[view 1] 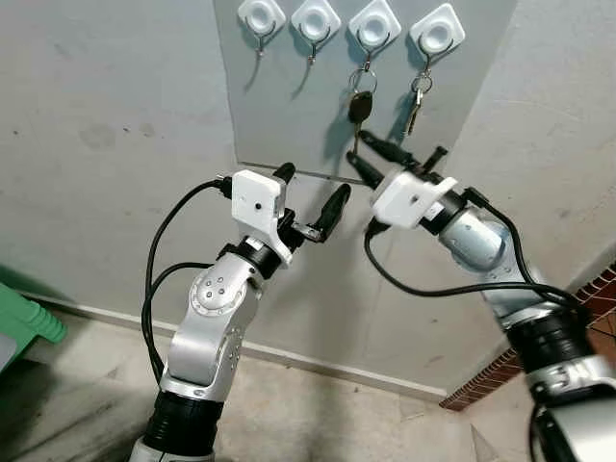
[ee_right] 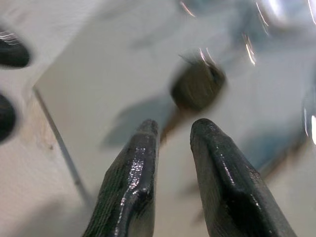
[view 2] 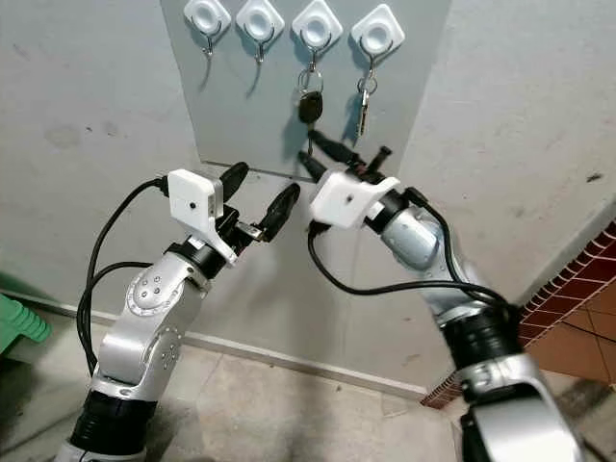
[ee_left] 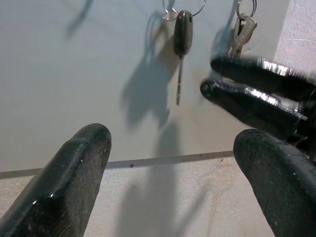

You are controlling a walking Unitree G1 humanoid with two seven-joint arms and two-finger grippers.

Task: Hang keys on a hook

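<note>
Just above right gripper (view 1: 371, 159) jaws: hung black key (view 1: 360, 106).

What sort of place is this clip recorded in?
Probably a home entryway or hallway: a bare wall carries a grey board with four white hooks, two holding keys, above a tiled floor.
</note>
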